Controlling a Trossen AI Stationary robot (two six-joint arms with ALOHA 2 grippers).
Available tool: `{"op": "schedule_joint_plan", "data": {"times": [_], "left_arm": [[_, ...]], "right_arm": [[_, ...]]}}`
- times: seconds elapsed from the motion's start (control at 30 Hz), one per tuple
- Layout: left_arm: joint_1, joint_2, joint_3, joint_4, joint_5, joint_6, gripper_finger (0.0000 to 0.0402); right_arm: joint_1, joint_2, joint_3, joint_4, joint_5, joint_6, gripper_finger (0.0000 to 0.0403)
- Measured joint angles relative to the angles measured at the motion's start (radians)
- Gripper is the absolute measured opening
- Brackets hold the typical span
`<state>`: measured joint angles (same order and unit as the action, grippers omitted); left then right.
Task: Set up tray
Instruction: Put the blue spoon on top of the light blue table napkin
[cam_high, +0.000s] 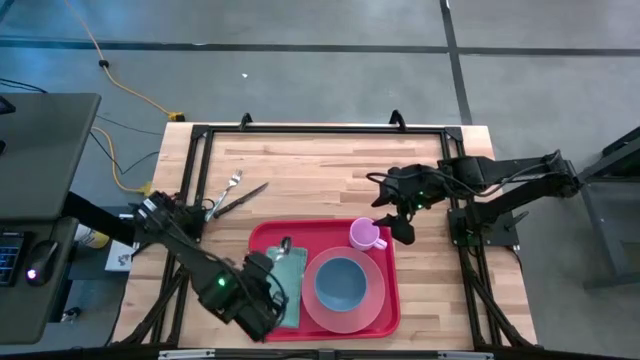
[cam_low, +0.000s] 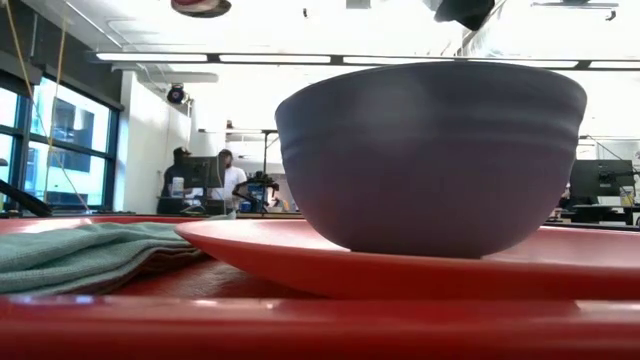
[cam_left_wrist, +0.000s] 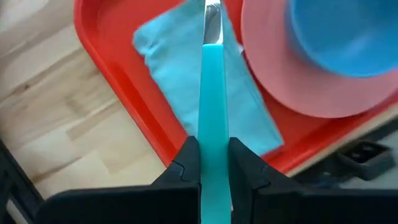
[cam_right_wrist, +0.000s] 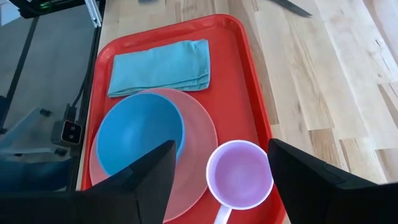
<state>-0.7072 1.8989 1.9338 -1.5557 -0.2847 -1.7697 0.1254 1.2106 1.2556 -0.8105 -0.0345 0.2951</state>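
From above, the tray (cam_high: 262, 236) lies at the table's near edge, between the arms; on it a napkin (cam_high: 291, 287), a plate (cam_high: 375, 300) with a bowl (cam_high: 341, 283), and a cup (cam_high: 363, 234) at the far corner; a fork (cam_high: 229, 184) and a knife (cam_high: 243, 199) wait on the table (cam_high: 320, 165) beyond; the left gripper (cam_high: 275, 290) hangs over the napkin, the right gripper (cam_high: 392, 221) just beside the cup.

The low view shows only bowl, plate and napkin close up; of the grippers, only a dark tip of the right one can be made out at the top edge.

From the left wrist, the fingers (cam_left_wrist: 185, 163) are clamped on a teal-handled utensil (cam_left_wrist: 211, 93), probably a spoon, its metal end over the napkin; let go tilted, it could roll off the cloth or slide against the plate.

From the right wrist, the fingers (cam_right_wrist: 149, 171) stand wide apart above the cup; a careless descent could tip it or push it over the rim.
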Motion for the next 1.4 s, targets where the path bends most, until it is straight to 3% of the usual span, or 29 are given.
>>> {"op": "schedule_joint_plan", "data": {"times": [0.37,0.67,0.87,1.0,1.2,1.4], "left_arm": [[0.068,0.151,0.022,0.078,-0.021,0.009,0.0063],[0.078,0.178,0.013,-0.022,-0.038,0.02,0.0063],[0.079,0.192,0.005,-0.003,-0.094,0.028,0.0063],[0.079,0.227,0.004,0.068,-0.059,0.025,0.0063],[0.079,0.281,0.004,0.057,0.103,0.006,0.0063],[0.124,0.285,0.004,0.211,0.108,0.004,0.0063]], "right_arm": [[0.036,0.0,0.0,0.007,0.003,0.022,0.0236],[0.108,0.0,0.0,0.007,-0.006,0.133,0.0236],[0.174,0.0,0.0,0.02,0.003,0.172,0.0236],[0.199,-0.001,0.0,0.031,-0.006,0.166,0.0236],[0.24,-0.018,0.0,0.049,-0.047,0.098,0.0236],[0.264,-0.055,0.0,0.049,-0.049,0.04,0.0236]]}}
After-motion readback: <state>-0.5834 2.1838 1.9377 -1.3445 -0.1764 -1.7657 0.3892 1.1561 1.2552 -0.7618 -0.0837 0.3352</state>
